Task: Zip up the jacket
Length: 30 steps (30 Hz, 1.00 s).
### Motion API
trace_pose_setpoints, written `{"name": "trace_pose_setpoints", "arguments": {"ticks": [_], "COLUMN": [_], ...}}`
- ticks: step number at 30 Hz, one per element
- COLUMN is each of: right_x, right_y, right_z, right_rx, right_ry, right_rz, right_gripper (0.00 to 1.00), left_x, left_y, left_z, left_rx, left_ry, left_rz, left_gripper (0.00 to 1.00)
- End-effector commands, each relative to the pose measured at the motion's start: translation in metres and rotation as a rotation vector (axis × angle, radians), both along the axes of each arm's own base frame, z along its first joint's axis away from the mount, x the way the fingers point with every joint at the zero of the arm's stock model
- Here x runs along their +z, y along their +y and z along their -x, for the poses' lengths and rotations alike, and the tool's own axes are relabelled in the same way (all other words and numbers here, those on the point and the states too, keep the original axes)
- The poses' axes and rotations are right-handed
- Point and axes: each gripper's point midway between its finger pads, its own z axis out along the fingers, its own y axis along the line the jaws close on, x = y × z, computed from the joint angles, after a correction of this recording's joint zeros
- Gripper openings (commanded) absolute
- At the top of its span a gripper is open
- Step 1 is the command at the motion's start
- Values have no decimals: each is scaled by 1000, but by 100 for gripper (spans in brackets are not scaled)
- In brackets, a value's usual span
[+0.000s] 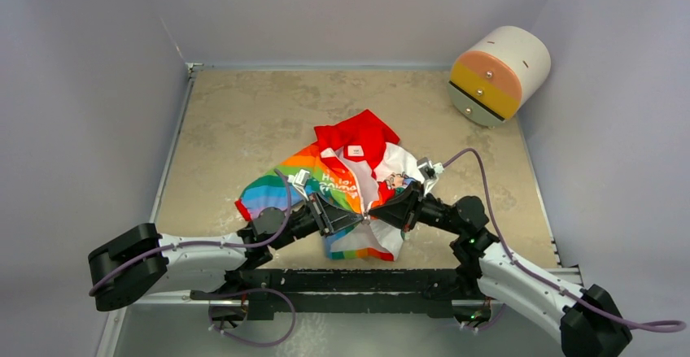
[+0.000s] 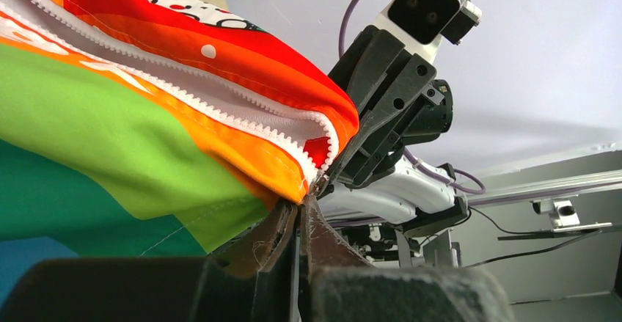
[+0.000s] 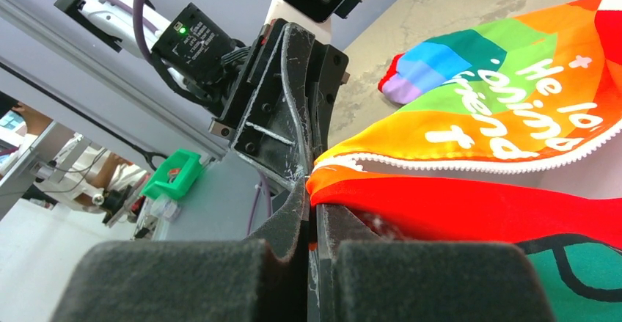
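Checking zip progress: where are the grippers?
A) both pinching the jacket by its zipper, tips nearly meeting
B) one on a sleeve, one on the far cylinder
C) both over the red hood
A: the left gripper and right gripper meet on the jacket, each wrist view showing its jaws shut on fabric by the zipper.

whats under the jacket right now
The jacket lies bunched on the mottled beige tabletop, which shows all around it. The left gripper and right gripper pinch it at the zipper ends. Whatever lies beneath the heap is covered.
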Motion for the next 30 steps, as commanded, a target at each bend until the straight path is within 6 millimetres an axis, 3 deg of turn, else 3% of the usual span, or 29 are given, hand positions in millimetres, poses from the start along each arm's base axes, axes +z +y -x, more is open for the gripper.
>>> {"name": "trace_pose_setpoints", "arguments": {"ticks": [1,9,30], "right_x": [20,24,33], "right_y": [0,-1,0], "right_z": [4,1,-22], "right_rx": [13,-10,-102], "right_ry": [-59,-39,47], "right_rz": [-54,-60,-87], "right_gripper": [0,0,0], "left_x": [32,31,-2], "left_y": [-5,-6,-10], "left_z": [4,8,23], "left_rx": [-31,-54,-140], "left_ry": [-71,-107,-152], "left_rz": [68,25,-72], "left_gripper": [0,0,0]}}
